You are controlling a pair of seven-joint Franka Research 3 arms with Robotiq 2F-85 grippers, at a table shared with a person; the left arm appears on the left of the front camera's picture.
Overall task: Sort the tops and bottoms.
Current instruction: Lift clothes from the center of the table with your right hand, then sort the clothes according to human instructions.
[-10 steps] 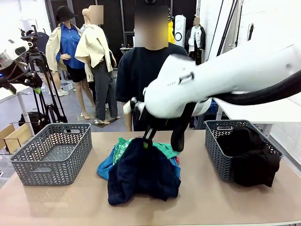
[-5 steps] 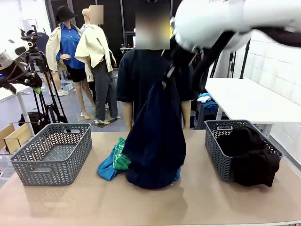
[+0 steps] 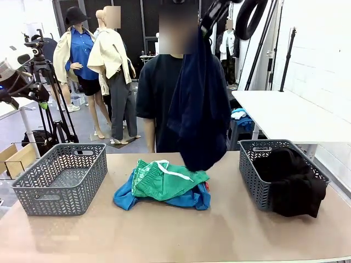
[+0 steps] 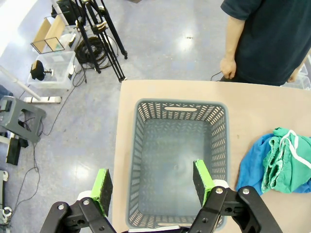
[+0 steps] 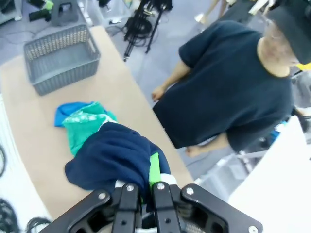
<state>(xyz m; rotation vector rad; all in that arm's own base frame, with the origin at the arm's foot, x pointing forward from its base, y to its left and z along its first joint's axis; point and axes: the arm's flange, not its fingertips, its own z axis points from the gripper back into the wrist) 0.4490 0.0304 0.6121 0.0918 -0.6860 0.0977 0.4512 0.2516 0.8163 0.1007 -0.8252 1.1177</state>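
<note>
One pinch by our right gripper (image 3: 210, 21) holds the navy trousers (image 3: 200, 109), which could slip or snag the far basket (image 3: 248, 171), while our left gripper (image 4: 153, 187) gapes wide.

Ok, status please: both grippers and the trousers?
Right gripper shut on trousers, hanging high over table. Left gripper open above left basket. Path looks clear.

On the table (image 3: 164, 235), shorts (image 3: 167, 181) lie between left basket (image 3: 55, 192) and right basket (image 3: 249, 171), trousers (image 3: 200, 109) hanging above.
</note>
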